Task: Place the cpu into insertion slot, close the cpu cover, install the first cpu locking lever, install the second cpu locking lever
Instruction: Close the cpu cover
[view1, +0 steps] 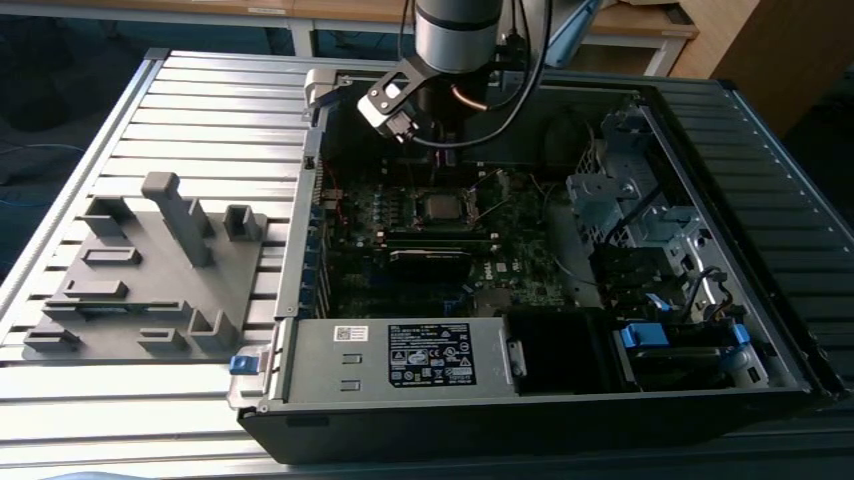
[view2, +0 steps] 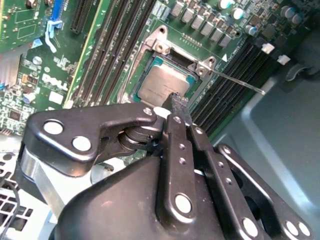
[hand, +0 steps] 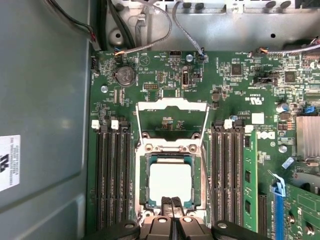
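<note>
**A:** What's nearest?

**B:** The black metal end effector (hand: 172, 202). Its two slim fingers are clenched together with nothing between them, and the tips hang just over the near edge of the flat, square, dull-silver cpu (hand: 170, 180).

**A:** And where is the chip?

**B:** It's seated flat in the square, dark, silver-rimmed insertion slot (hand: 141, 184). Beyond it the thin silvery cut-out cpu cover (hand: 172, 104) stands tilted back, off the chip.

**A:** How much room is there around it?

**B:** Long, ribbed black memory slots (hand: 112, 175) flank both sides closely, and the chip's face lies uncovered. The green motherboard (hand: 235, 95) spreads farther out.
</note>
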